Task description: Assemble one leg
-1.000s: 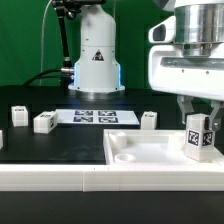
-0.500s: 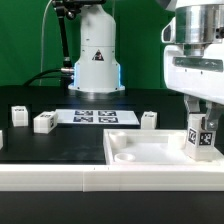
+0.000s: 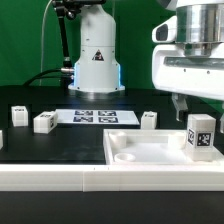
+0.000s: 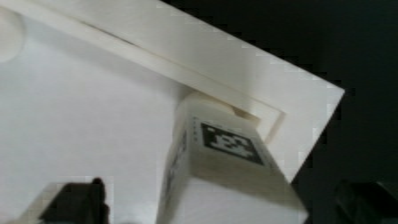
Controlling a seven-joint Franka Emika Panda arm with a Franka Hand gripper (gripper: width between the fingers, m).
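Leg [image 3: 201,137] just below parted gripper [image 3: 200,108]

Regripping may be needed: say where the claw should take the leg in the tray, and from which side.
Grip the leg near its upper end, on two opposite flat sides, coming straight down from above. It stands upright in the tray's corner, where the rim likely blocks low approaches.

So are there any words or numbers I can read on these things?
No words or numbers can be read anywhere.
Sticker on the robot base: a triangle sign, its text too blurred to read.
Tag on the leg: a black-and-white square pattern, no letters.
Tags on the marker board: patterns only, no letters.
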